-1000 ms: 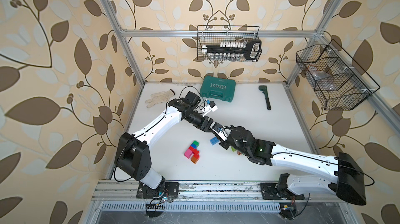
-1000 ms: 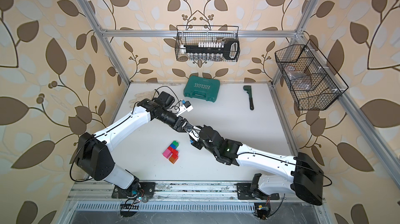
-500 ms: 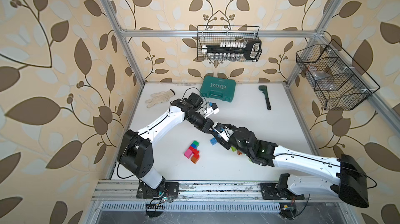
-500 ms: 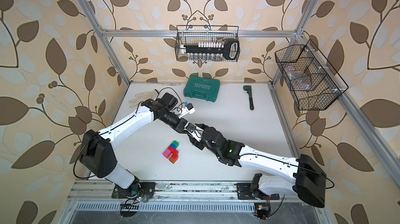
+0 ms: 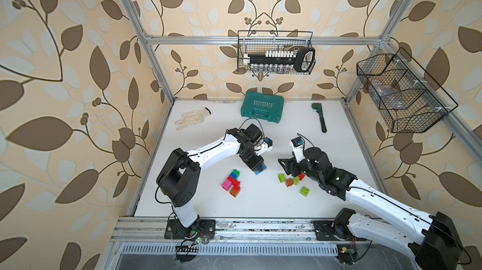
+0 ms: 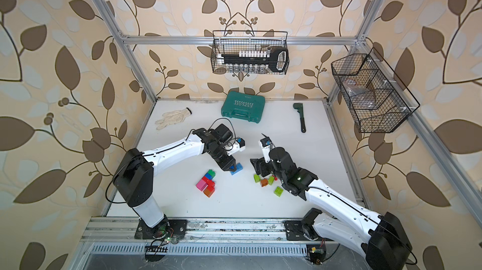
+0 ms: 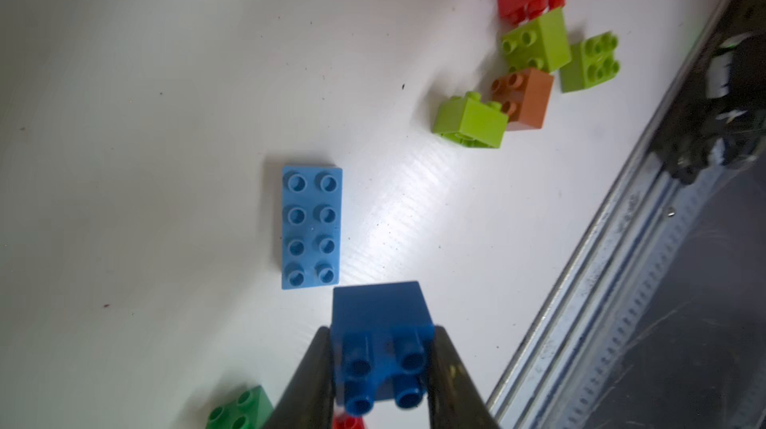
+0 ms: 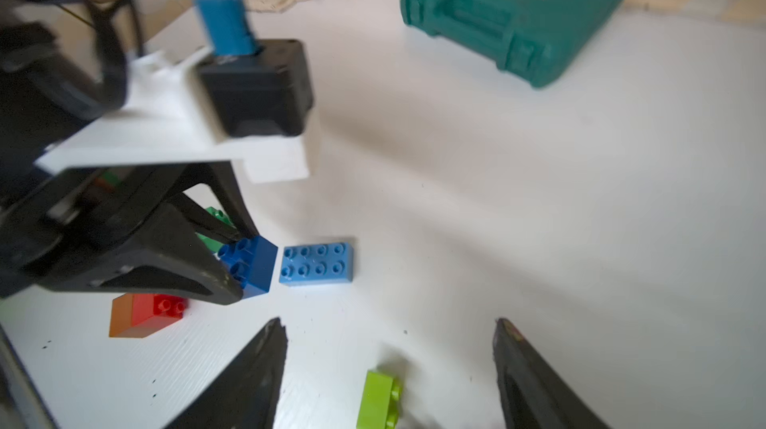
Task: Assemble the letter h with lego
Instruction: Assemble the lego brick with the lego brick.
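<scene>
My left gripper is shut on a dark blue square lego brick, studs facing the wrist camera. It holds the brick low over the table, just off the end of a light blue long brick, which also shows in both top views. To the left lies a joined cluster of green, blue, red, pink and orange bricks. My right gripper is open and holds nothing, with a lime brick on the table below its jaws. Loose lime, orange and red bricks lie beside it.
A teal case, a dark wrench and a white glove lie towards the back of the white table. Wire baskets hang on the back and right walls. A metal rail runs along the front edge.
The two grippers were together a second ago. The left one has shut on the dark blue brick; the right one has opened and drawn back to the right, over the loose bricks.
</scene>
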Available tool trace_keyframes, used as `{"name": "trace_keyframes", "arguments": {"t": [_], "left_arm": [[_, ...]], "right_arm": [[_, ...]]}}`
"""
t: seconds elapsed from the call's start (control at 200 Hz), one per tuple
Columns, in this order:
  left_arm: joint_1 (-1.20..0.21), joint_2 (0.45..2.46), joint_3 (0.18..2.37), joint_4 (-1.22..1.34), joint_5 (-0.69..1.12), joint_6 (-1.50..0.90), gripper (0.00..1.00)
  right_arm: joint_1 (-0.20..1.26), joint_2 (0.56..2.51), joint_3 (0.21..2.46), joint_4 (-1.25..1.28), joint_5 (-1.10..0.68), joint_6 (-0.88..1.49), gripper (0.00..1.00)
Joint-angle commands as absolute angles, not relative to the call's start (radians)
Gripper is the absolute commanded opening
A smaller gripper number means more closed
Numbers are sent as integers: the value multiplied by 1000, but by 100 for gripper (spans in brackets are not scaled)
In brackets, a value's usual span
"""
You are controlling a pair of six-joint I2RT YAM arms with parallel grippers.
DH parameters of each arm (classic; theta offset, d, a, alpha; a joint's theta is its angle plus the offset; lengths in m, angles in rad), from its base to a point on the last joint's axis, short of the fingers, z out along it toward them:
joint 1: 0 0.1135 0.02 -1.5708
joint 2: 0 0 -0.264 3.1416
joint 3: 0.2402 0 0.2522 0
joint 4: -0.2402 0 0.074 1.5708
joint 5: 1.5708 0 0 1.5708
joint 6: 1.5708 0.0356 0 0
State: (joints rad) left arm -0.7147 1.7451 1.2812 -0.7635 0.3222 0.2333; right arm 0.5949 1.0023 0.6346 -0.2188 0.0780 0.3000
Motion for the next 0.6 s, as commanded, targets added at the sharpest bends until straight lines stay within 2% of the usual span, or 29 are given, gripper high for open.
{"name": "trace_keyframes", "arguments": {"t": [0.0, 0.05, 0.08, 0.095, 0.36, 0.595], "left_arm": [[-744, 1783, 1303, -748, 178, 292, 29], [-753, 1804, 1308, -756, 167, 304, 29], [-758, 1819, 1315, -765, 158, 308, 29], [-761, 1826, 1319, -771, 151, 308, 29], [-781, 1842, 1351, -781, 69, 315, 30], [-781, 1851, 1382, -822, 99, 313, 30]], "right_arm": [[517, 1007, 688, -391, -41, 438, 80], [488, 1012, 705, -415, -64, 447, 87], [475, 1016, 717, -433, -70, 450, 97], [469, 1017, 722, -442, -69, 452, 98], [437, 1013, 745, -503, -52, 468, 98], [431, 1022, 754, -515, -54, 464, 98]]}}
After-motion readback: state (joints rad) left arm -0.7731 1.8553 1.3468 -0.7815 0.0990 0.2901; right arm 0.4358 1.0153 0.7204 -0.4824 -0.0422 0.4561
